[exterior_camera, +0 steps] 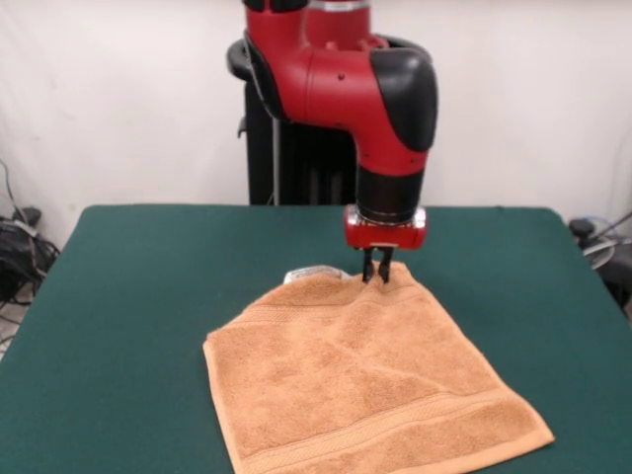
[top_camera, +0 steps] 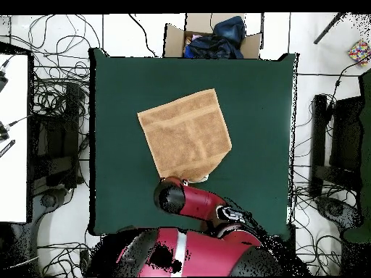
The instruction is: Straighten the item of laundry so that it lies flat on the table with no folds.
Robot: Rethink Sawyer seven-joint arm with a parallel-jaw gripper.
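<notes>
Terry towel [exterior_camera: 365,380] looks soft, light and limp on the table [exterior_camera: 148,286]; I see the jaws of my gripper [exterior_camera: 376,277] pinched nearly shut at its far hem, a sensible place to hold.

This is a robotics lab, not a home. A red and black robot arm [exterior_camera: 346,89] stands on a black pedestal [exterior_camera: 286,158] against a plain white wall [exterior_camera: 128,99], reaching over a green felt tabletop [exterior_camera: 148,286] set up as a test bench. Seen from above, loose cables [top_camera: 54,36] sprawl across the pale floor [top_camera: 130,29] on all sides of the tabletop. A white desk [top_camera: 14,137] sits at one edge, black equipment stands [top_camera: 322,145] line the other, and an open cardboard box [top_camera: 174,36] of bundled cloth waits by the tabletop's far side.
</notes>
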